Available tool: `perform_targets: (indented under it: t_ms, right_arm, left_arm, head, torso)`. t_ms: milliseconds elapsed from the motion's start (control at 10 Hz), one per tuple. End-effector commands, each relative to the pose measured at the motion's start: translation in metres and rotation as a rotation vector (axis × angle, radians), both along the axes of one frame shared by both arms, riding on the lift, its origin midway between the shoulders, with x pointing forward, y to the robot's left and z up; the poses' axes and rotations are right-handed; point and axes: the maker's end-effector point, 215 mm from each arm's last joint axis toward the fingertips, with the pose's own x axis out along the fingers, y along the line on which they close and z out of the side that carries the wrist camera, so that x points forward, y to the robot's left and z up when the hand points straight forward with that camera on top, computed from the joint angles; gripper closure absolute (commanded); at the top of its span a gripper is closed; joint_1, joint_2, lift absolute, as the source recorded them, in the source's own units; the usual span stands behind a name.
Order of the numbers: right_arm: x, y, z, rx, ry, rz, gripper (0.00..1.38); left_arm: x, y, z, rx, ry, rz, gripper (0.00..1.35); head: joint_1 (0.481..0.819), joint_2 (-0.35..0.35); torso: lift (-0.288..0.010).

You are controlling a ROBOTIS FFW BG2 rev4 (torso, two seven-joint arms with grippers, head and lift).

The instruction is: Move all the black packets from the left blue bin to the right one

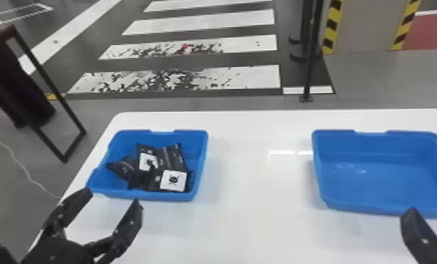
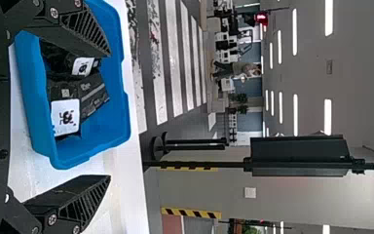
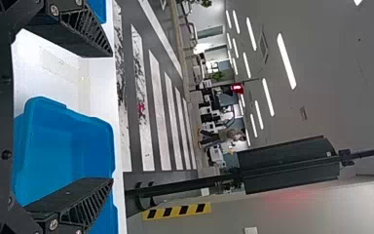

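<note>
White table (image 1: pixel 256 224), rounded far corners; striped crosswalk (image 1: pixel 207 17) on flr beyond. L blue bin (image 1: pixel 200 168) holds blk packets (image 1: pixel 170 158), heaped, some w/ white labels up; R blue bin (image 1: pixel 379 207) well apart on same table. Rear pkt's long axis runs approx. near–far; L-most pkt's tip pts at bin's L wall. L hand (image 1: pixel 112 197) released, nr L bin's front; R hand (image 1: pixel 421 235) released, nr R bin's front.

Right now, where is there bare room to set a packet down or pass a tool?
Bare white table lies between the left bin and the right bin, whose floor is bare too. It is crowded in the left bin, where the black packets lie heaped, and at the bins' near rims, where the left tool and right tool hover.
</note>
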Motion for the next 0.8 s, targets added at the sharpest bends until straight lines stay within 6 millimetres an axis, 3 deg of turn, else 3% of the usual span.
perform_targets:
  t_ms: [0, 700]
  right_arm:
    - [0.0002, -0.0003, -0.0005, 0.000, 0.000, -0.001, 0.11]
    - [-0.0011, -0.0010, -0.0056, 0.015, 0.012, -0.003, 0.11]
  left_arm:
    - [-0.0001, 0.0000, 0.0001, -0.004, -0.001, 0.002, 0.15]
    - [-0.0012, 0.0012, -0.0056, -0.019, 0.010, 0.006, 0.15]
  head:
    - [0.695, 0.193]
    - [0.695, 0.193]
  torso:
    - [-0.140]
    - [-0.140]
